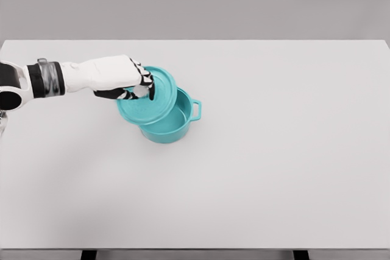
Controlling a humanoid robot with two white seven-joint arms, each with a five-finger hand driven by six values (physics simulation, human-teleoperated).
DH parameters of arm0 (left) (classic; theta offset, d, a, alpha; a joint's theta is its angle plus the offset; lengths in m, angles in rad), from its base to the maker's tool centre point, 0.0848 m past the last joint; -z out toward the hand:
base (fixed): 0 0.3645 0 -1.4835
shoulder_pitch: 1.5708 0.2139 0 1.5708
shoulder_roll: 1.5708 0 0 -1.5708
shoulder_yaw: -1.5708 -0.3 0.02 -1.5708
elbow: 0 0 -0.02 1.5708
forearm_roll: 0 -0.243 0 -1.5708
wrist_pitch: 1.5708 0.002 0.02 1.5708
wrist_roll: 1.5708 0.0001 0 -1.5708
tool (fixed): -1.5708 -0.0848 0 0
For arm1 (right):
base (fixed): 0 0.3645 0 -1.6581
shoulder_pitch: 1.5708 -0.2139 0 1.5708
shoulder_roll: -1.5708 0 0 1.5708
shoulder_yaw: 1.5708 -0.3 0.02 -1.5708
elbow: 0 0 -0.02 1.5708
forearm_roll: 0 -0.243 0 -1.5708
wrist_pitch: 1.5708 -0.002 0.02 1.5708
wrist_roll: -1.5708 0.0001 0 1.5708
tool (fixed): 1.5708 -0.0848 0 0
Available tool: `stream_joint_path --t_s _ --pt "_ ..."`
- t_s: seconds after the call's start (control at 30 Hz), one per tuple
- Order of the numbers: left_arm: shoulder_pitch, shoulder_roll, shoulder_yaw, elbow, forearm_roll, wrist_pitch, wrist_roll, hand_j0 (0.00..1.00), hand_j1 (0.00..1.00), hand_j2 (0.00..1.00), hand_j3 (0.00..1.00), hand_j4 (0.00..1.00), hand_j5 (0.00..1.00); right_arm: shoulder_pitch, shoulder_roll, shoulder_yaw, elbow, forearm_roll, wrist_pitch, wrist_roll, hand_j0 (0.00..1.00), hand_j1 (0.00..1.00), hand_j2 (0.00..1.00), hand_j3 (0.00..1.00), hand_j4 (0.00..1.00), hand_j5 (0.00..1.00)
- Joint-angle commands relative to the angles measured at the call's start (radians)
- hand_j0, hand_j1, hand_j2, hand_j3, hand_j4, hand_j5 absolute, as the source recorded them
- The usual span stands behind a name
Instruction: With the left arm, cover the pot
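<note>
Head view — left hand point(125, 78) reaches in level, fingers pinching the tilted lid point(149, 98) over the pot point(173, 123).

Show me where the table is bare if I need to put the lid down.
Bare table runs from the pot right to the table's edge, and all along the near edge below the pot. The far strip behind the lid is free too. The only crowded spot is left of center, where the left hand holds the lid tilted over the pot.
</note>
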Motion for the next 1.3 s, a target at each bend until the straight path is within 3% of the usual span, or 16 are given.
stream_joint_path --t_s 0.0,0.3,1.27 --pt "0.000 -0.024 -0.002 0.005 -0.004 0.003 0.001 0.49 0.49 0.49 0.49 0.49 0.49 0.000 0.000 0.000 0.000 0.000 0.000 0.000 1.00 1.00 1.00 1.00 1.00 1.00" --pt "0.002 -0.073 -0.006 0.023 -0.039 0.003 0.001 0.49 0.49 0.49 0.49 0.49 0.49 0.000 0.000 0.000 0.000 0.000 0.000 0.000 1.00 1.00 1.00 1.00 1.00 1.00" --pt "0.011 -0.096 -0.019 0.052 -0.053 0.003 0.001 0.52 0.52 0.52 0.52 0.52 0.52 0.000 0.000 0.000 0.000 0.000 0.000 0.000 1.00 1.00 1.00 1.00 1.00 1.00"
